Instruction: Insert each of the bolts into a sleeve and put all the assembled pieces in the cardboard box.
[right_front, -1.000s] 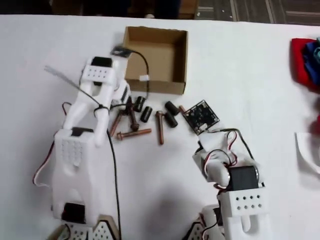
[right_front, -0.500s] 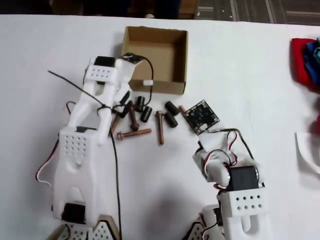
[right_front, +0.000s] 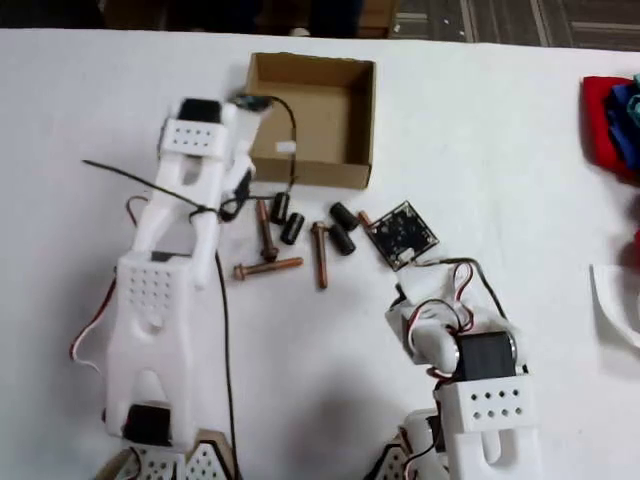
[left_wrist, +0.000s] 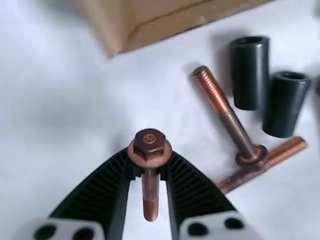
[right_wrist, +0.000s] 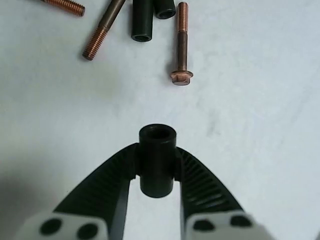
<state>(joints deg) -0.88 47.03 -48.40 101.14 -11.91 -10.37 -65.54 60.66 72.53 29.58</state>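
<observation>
My left gripper is shut on the shank of a copper bolt, hex head outward, held off the table by the near left corner of the cardboard box. In the high view this gripper is beside that corner. Three more bolts and several black sleeves lie in front of the box. My right gripper is shut on a black sleeve with its bore facing out, low over the table right of the pile. A loose bolt lies ahead of it.
A red cloth and a white object sit at the table's right edge. A thin black tie sticks out from the left arm. The right arm stands at the front right, with open white table between the arms.
The left arm has lifted one bolt out of the pile and drawn back toward the box's left corner. The right arm has stayed still with its sleeve.
</observation>
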